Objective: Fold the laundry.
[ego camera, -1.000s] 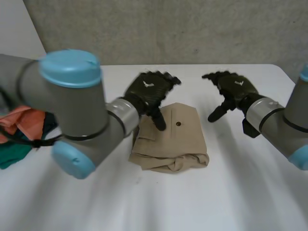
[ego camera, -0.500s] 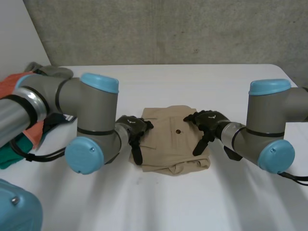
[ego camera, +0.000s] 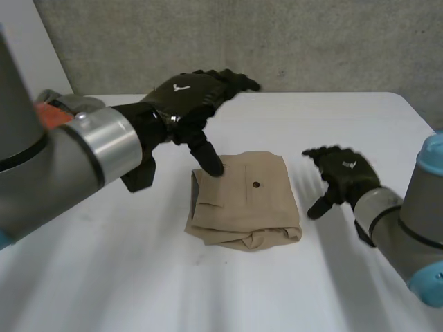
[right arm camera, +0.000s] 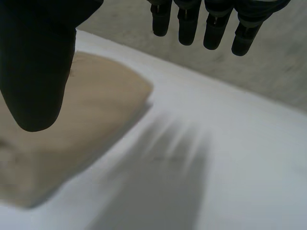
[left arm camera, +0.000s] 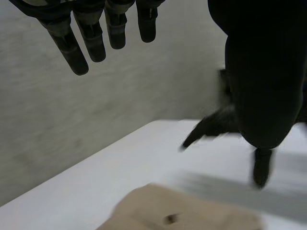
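A folded tan garment with a small dark button lies in the middle of the white table. My left hand hovers open above its far left corner, fingers spread, thumb pointing down toward the cloth and holding nothing. My right hand is open and empty above the table, just right of the garment. In the left wrist view the fingers hang straight above the tan garment, with the right hand beyond. Straight fingers and a thumb show in the right wrist view, the garment beside them.
A heap of orange, green and grey clothes lies at the table's left edge behind my left arm. A grey wall stands behind the table's far edge. Bare tabletop stretches in front of and to the right of the garment.
Both hands have come off the garment's sides. The left hand rose and swung to the far left corner; the right hand drew back to the right. The garment stays folded in place.
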`<action>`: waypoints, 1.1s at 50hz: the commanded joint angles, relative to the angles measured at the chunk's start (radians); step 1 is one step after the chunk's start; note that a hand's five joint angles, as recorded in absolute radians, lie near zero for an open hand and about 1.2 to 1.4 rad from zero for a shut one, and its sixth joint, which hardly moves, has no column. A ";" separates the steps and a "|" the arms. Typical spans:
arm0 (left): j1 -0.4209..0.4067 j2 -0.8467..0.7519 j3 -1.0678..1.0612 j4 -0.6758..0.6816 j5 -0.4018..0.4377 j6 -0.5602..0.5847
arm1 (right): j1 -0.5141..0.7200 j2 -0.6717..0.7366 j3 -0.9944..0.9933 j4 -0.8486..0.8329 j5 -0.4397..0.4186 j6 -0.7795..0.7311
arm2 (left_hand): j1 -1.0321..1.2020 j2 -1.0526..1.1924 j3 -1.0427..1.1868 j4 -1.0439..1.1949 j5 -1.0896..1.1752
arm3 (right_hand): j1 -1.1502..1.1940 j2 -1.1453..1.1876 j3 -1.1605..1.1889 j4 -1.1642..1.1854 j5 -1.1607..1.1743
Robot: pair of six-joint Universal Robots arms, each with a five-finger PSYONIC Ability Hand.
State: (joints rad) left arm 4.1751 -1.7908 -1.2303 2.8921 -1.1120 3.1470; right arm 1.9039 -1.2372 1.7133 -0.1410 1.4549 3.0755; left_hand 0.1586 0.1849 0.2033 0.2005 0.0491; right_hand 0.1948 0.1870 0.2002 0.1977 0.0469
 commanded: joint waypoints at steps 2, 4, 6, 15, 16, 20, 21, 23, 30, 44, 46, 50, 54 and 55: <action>-0.001 0.116 -0.138 0.010 0.179 -0.025 | 0.003 0.074 0.029 -0.032 -0.126 0.135 | 0.016 -0.010 -0.029 -0.026 -0.049 | -0.020 -0.012 -0.026 -0.023 -0.047; -0.004 0.120 -0.152 0.015 0.173 -0.024 | 0.009 0.097 0.020 -0.041 -0.125 0.134 | 0.016 -0.010 -0.029 -0.026 -0.049 | -0.020 -0.012 -0.026 -0.023 -0.047; -0.009 0.123 -0.169 0.024 0.156 -0.022 | 0.021 0.134 0.003 -0.049 -0.117 0.129 | 0.016 -0.010 -0.029 -0.026 -0.049 | -0.020 -0.012 -0.026 -0.023 -0.047; -0.023 0.105 -0.198 0.055 0.109 -0.021 | 0.076 0.240 -0.070 -0.058 -0.073 0.118 | 0.016 -0.010 -0.029 -0.026 -0.049 | -0.020 -0.012 -0.026 -0.023 -0.047; -0.023 0.103 -0.198 0.056 0.107 -0.021 | 0.079 0.246 -0.077 -0.061 -0.068 0.117 | 0.016 -0.010 -0.029 -0.026 -0.049 | -0.020 -0.012 -0.026 -0.023 -0.047; -0.027 0.096 -0.202 0.056 0.097 -0.019 | 0.087 0.271 -0.103 -0.087 -0.053 0.115 | 0.016 -0.010 -0.029 -0.026 -0.049 | 0.366 0.374 0.361 0.363 0.339; -0.029 0.096 -0.202 0.056 0.095 -0.019 | 0.089 0.280 -0.113 -0.098 -0.059 0.115 | 0.016 -0.010 -0.029 -0.026 -0.049 | 0.707 0.715 0.702 0.704 0.681; -0.027 0.094 -0.204 0.056 0.093 -0.021 | 0.087 0.285 -0.121 -0.101 -0.067 0.115 | 0.016 -0.010 -0.029 -0.026 -0.049 | 1.199 1.207 1.193 1.196 1.172; -0.015 0.103 -0.201 0.059 0.090 -0.019 | 0.020 0.266 -0.158 -0.147 -0.056 0.117 | 0.016 -0.010 -0.029 -0.026 -0.049 | 1.201 1.209 1.196 1.199 1.175; -0.010 0.120 -0.175 0.067 0.086 -0.038 | -0.276 0.485 -0.633 -0.077 0.044 0.167 | 0.016 -0.010 -0.029 -0.026 -0.049 | 1.201 1.209 1.196 1.199 1.175; -0.012 0.122 -0.172 0.067 0.086 -0.039 | -0.308 0.527 -0.710 -0.052 0.065 0.175 | 0.016 -0.010 -0.029 -0.026 -0.049 | 1.201 1.209 1.196 1.199 1.175; -0.017 0.122 -0.167 0.065 0.083 -0.041 | -0.370 0.639 -0.908 0.011 0.108 0.180 | 0.016 -0.010 -0.029 -0.026 -0.049 | 1.201 1.209 1.196 1.199 1.175; -0.020 0.119 -0.166 0.065 0.077 -0.042 | -0.430 0.749 -1.092 0.061 0.137 0.177 | 0.016 -0.010 -0.029 -0.026 -0.049 | 1.201 1.209 1.196 1.199 1.175; -0.021 0.119 -0.166 0.065 0.077 -0.042 | -0.445 0.798 -1.168 0.081 0.136 0.170 | 0.016 -0.010 -0.029 -0.026 -0.049 | 1.201 1.209 1.196 1.199 1.175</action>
